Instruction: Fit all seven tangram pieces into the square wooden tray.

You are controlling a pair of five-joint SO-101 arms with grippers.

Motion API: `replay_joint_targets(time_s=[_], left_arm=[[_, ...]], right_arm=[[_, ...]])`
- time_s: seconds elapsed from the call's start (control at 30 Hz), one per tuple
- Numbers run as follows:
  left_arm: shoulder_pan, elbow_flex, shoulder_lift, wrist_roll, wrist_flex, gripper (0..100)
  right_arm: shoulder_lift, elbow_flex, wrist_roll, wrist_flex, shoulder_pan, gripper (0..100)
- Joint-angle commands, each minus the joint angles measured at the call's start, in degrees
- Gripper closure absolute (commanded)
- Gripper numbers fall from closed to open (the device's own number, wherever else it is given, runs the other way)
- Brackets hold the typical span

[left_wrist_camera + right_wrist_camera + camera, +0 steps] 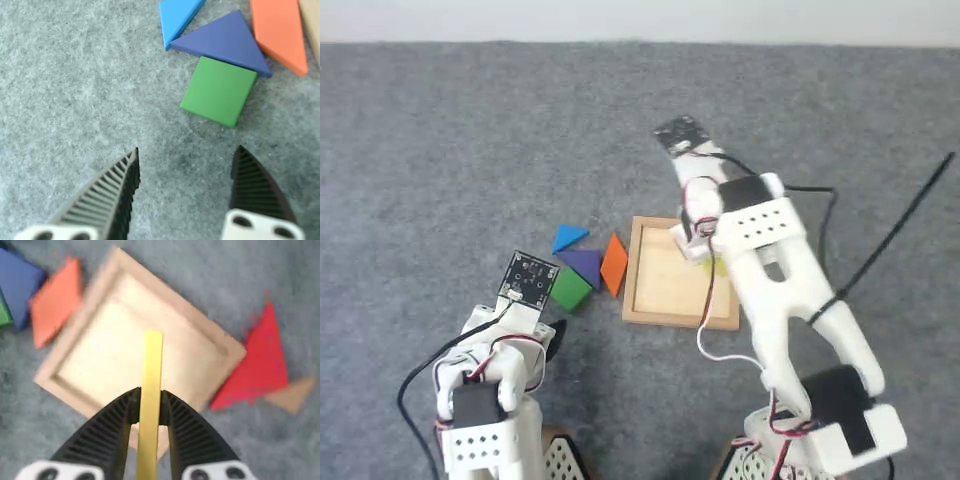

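The square wooden tray [642,283] lies mid-table with nothing lying on its floor. My right gripper [150,392] hangs above the tray [78,312], shut on a thin yellow piece [151,360] held on edge. A bit of that yellow piece [720,266] peeks out beside the right arm. Left of the tray lie the orange parallelogram [614,263], purple triangle [582,264], blue triangle [568,237] and green square [570,289]. My left gripper [188,149] stands open just short of the green square [219,90], touching nothing. On the tray's other side a red triangle [255,370] and a small tan triangle [292,395] lie on the cloth.
Grey felt covers the whole table. The right arm [770,260] stretches over the tray's right half and hides the cloth beyond it. The purple triangle [222,42], blue triangle [179,15] and orange parallelogram [279,32] crowd close behind the green square.
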Motion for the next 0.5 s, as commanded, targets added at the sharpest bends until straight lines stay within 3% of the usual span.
replay_joint_targets(time_s=[0.0, 0.17, 0.47], left_arm=[[0.2, -0.5, -1.1, 0.4, 0.2, 72], [0.2, -0.5, -1.1, 0.4, 0.2, 72], [0.2, -0.5, -1.1, 0.4, 0.2, 72]], right_arm=[[2.9, 0.9, 1.1, -6.1, -0.5, 99.2], [6.2, 4.4, 0.9, -12.1, -0.9, 99.2], [6.0, 6.1, -6.1, -16.6, -0.3, 99.2]])
